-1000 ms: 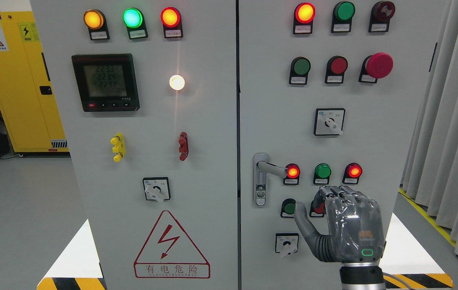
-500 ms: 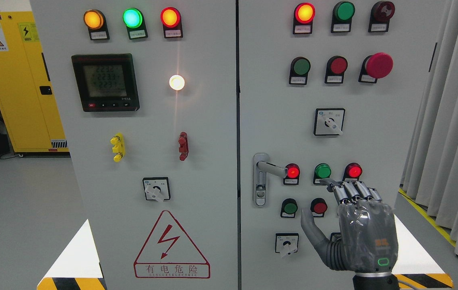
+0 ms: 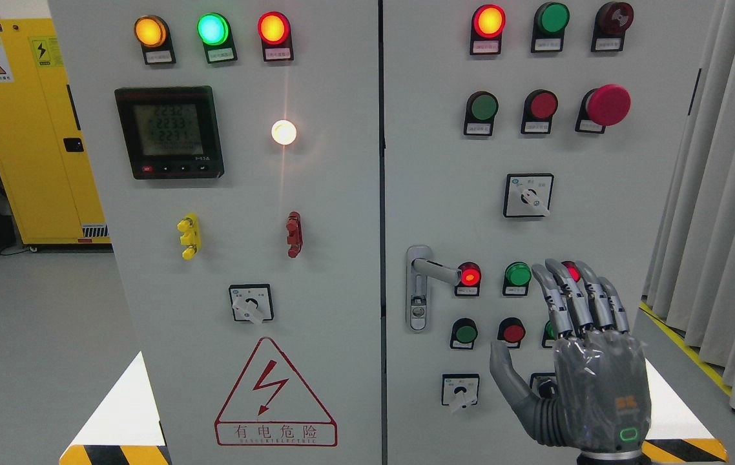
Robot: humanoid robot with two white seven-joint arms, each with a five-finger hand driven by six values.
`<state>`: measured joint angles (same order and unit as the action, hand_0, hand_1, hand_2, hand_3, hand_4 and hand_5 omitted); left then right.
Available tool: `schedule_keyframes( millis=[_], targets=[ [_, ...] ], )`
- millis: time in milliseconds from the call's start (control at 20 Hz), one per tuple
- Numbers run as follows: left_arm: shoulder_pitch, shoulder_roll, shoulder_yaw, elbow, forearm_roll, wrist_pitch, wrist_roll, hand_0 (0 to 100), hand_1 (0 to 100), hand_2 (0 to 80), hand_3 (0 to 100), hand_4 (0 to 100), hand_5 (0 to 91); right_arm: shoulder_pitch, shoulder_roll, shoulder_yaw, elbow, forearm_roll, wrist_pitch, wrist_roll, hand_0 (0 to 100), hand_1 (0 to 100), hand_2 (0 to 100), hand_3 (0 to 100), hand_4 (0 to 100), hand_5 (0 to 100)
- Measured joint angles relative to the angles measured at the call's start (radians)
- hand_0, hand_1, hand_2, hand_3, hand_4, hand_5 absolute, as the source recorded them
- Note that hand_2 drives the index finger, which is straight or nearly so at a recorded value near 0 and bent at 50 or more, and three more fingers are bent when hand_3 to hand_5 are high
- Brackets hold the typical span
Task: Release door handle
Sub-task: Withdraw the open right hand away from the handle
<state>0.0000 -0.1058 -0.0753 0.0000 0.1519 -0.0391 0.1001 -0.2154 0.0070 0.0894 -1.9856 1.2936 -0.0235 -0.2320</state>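
My right hand (image 3: 590, 381) hangs right of and below the door handle (image 3: 435, 270), fingers (image 3: 577, 297) spread and holding nothing; the handle juts free from its plate, so I judge the release done; next, simply draw clear.

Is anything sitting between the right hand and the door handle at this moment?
Nothing loose does. The right hand is open, low and right of the door handle, apart from it; only flat panel buttons lie between.
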Motion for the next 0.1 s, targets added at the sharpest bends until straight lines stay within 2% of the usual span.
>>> schedule_keyframes(
  millis=[100],
  targets=[
    [0.0,0.0,0.0,0.0,0.0,0.0,0.0,12,56,0.0,0,0,0.0,0.009,0.004,-0.003,-0.005,-0.003,-0.013,-0.004,51,30,0,0,0,0]
  ],
)
